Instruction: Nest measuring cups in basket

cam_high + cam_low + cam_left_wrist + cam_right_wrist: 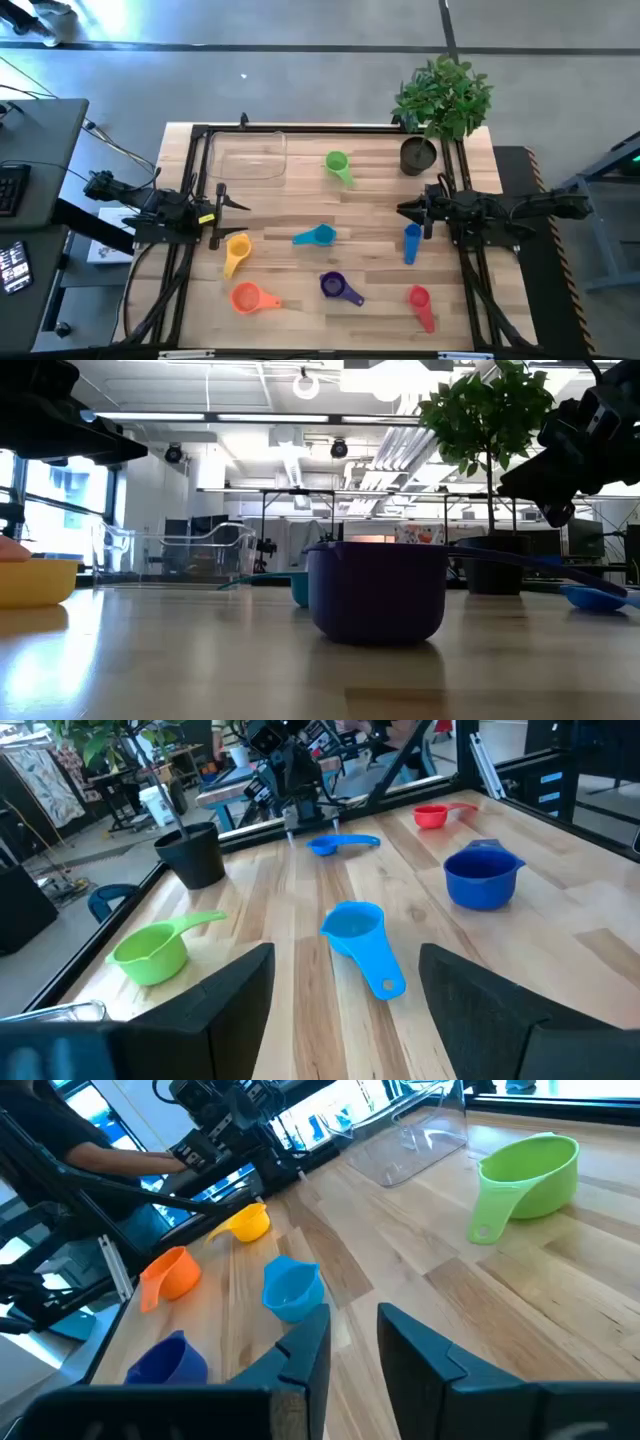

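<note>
Several measuring cups lie apart on the wooden table, each on its base. Green point(337, 165) is near the far edge. Light blue point(316, 236) is in the middle, with yellow point(236, 252) and orange point(247, 297) to its left. Purple point(335, 286) and red point(420, 303) are near the near edge, dark blue point(411, 242) on the right. The clear basket point(245, 155) stands at the far left with nothing in it. My left gripper point(235, 203) hovers open at the left side, just near of the basket. My right gripper point(405, 210) hovers nearly closed at the right side, just far of the dark blue cup.
A dark round pot point(419, 155) with a leafy plant point(445, 95) stands at the far right corner, beside my right arm. A black frame point(196, 180) runs along the table's edges. Bare wood lies between the cups.
</note>
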